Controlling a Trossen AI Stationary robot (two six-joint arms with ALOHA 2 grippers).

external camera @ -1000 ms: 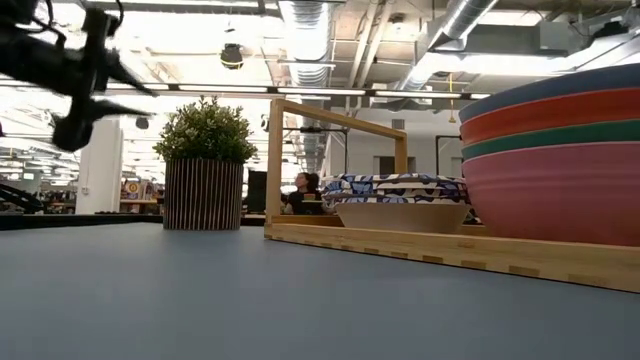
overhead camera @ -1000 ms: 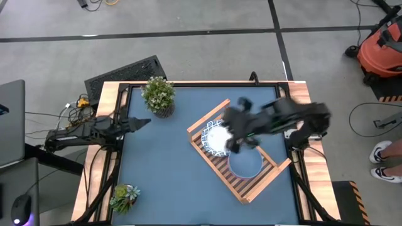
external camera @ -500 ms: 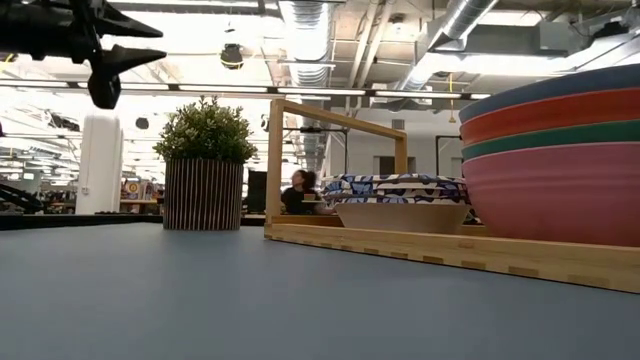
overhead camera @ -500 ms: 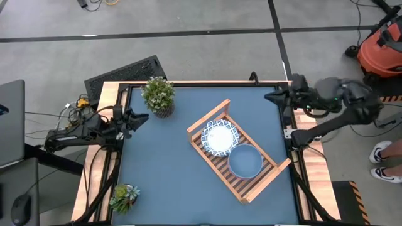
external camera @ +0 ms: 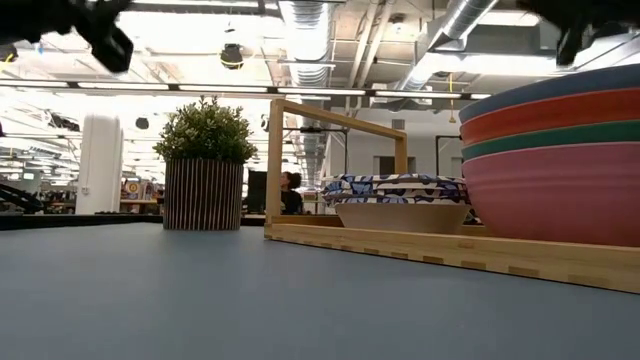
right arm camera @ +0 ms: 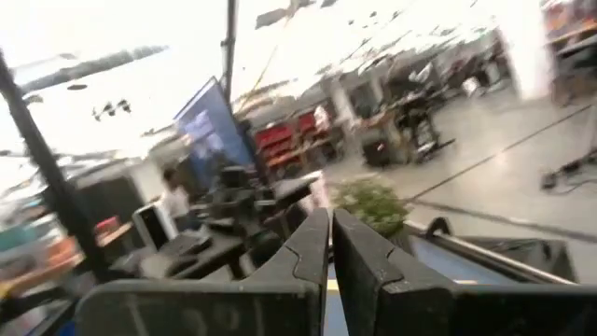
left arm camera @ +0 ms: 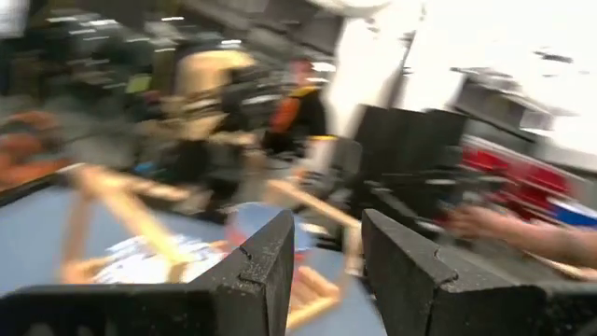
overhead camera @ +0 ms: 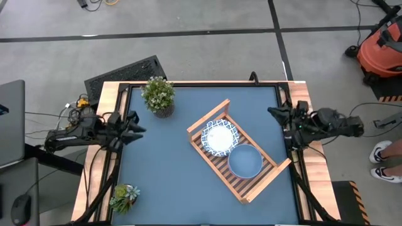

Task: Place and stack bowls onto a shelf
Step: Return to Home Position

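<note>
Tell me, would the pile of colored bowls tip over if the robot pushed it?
Probably not. The pile of colored bowls is wide and low, nested snugly, so it would likely slide rather than tip. The shelf has a low rail that might stop it.

Bright, even light from overhead

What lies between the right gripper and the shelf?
Only bare blue tabletop, in the high view, between the right gripper and the shelf.

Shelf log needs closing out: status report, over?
Left gripper open, left table edge; right gripper shut, right edge. Patterned bowls and blue-topped stack sit on shelf. Nothing over it.
</note>
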